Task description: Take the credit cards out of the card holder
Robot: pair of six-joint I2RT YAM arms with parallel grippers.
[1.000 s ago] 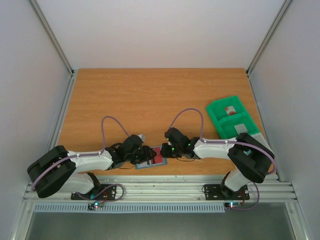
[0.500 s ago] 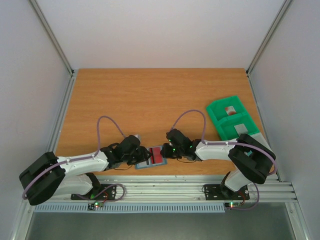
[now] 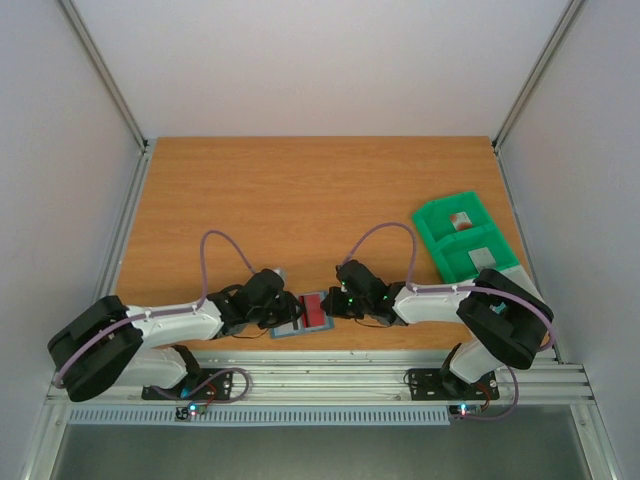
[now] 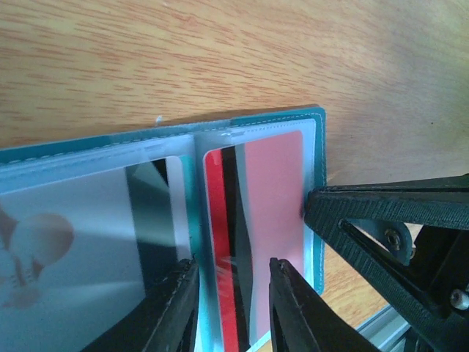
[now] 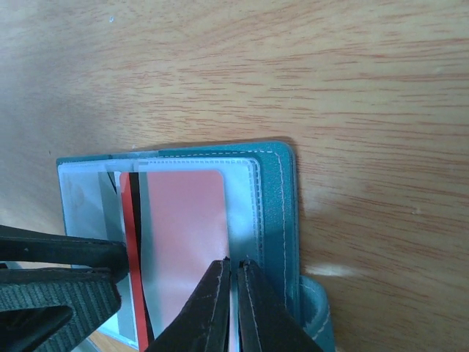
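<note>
The blue-grey card holder (image 3: 292, 325) lies spread open near the table's front edge. In the left wrist view the holder (image 4: 278, 121) shows a red card (image 4: 271, 213) in a clear pocket on its right panel and a grey card (image 4: 80, 235) on its left panel. My left gripper (image 4: 231, 297) is open, its fingers down on the holder either side of the red card's striped edge. My right gripper (image 5: 234, 290) is shut on the clear pocket's edge just beside the red card (image 5: 187, 235); the holder (image 5: 275, 205) lies flat under it. Both grippers (image 3: 283, 312) (image 3: 337, 304) meet over the holder.
A green two-compartment bin (image 3: 436, 222) with a small item in each compartment stands at the back right. The table's front edge and the metal rail (image 3: 320, 375) lie just in front of the holder. My right gripper's finger (image 4: 381, 220) sits close beside the left one.
The left arm swung its elbow outward and back while its gripper stayed on the holder. The right gripper turned slightly. The holder has stayed in place.
</note>
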